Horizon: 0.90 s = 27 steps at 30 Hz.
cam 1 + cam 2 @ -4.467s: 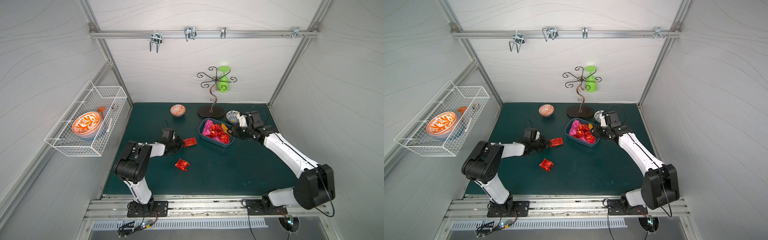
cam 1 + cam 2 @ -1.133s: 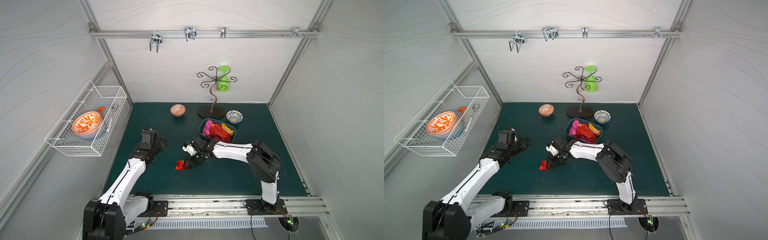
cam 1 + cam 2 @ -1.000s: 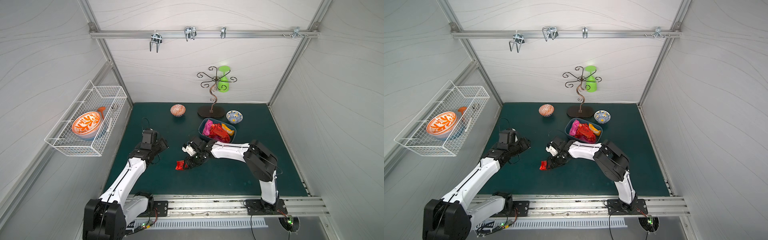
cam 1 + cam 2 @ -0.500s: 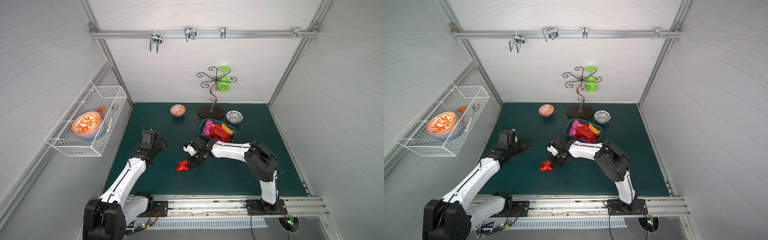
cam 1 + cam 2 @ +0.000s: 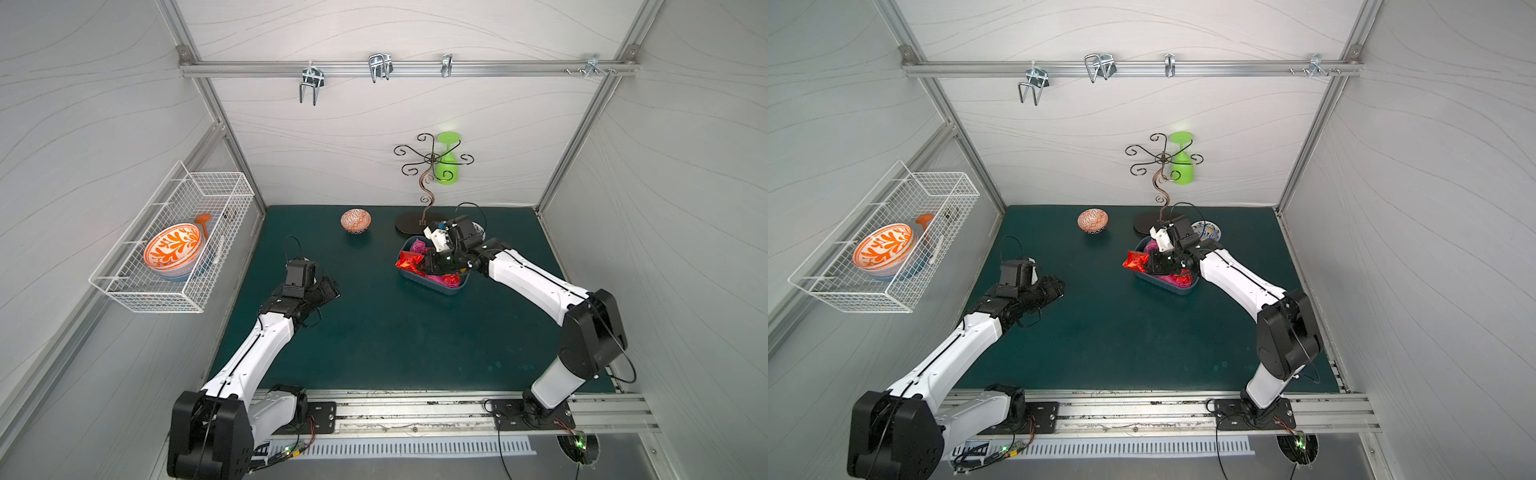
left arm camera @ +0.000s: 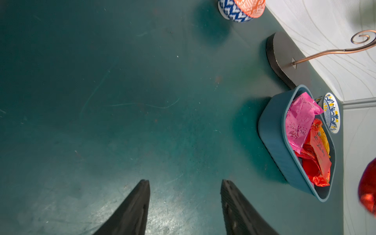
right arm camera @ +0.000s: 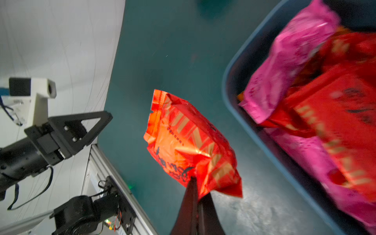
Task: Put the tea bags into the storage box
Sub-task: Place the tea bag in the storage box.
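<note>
The storage box [image 5: 451, 289], a dark blue tub, stands at the back right of the green mat and holds pink tea bags [image 6: 299, 120] and red ones [image 6: 317, 158]. My right gripper [image 5: 424, 266] is shut on one corner of a red tea bag [image 7: 189, 142]. That packet [image 5: 1136, 262] hangs in the air over the box's left rim. In the right wrist view the box wall [image 7: 234, 81] lies just beside the packet. My left gripper [image 6: 185, 181] is open over bare mat at the left, with nothing between its fingers.
An upright orange patterned bowl [image 5: 355, 220] sits at the back. A scroll stand [image 5: 411, 222] with a green cup [image 5: 447, 166] and a small blue-yellow bowl [image 5: 1206, 230] stand behind the box. A wire basket [image 5: 174, 249] hangs on the left wall.
My right gripper shut on the red tea bag lying mid-mat, lifted it and carried it back right to the box's left rim. The left arm stayed put.
</note>
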Motion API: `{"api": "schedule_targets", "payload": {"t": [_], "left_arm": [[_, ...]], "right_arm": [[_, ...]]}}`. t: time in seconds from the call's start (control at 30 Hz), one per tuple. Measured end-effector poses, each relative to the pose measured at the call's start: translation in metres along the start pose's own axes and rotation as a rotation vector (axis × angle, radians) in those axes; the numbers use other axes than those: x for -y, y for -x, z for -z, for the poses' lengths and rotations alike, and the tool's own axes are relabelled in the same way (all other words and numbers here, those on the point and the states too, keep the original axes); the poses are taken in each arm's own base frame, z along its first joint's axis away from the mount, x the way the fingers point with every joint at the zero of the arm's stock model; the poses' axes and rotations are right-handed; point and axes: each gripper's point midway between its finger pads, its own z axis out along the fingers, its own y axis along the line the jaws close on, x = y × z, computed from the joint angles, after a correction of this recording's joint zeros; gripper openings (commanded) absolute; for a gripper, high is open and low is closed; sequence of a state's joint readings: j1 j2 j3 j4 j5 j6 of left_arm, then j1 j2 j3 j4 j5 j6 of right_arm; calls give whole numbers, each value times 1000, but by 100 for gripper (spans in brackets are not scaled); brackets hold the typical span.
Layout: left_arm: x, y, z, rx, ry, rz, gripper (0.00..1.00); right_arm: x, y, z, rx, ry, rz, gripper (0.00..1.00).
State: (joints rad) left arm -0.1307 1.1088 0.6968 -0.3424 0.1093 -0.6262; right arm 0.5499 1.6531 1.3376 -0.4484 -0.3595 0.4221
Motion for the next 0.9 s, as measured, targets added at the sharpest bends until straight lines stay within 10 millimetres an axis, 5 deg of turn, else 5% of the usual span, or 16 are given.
{"api": "schedule_targets", "payload": {"t": [0.27, 0.6, 0.9], "left_arm": [[7, -18, -14, -104, -49, 31, 59], [6, -38, -31, -217, -65, 56, 58], [8, -37, -31, -217, -73, 55, 58]], "right_arm": [[53, 43, 0, 49, -122, -45, 0], [101, 22, -44, -71, -250, -101, 2], [104, 16, -45, -75, -254, -98, 49]]}}
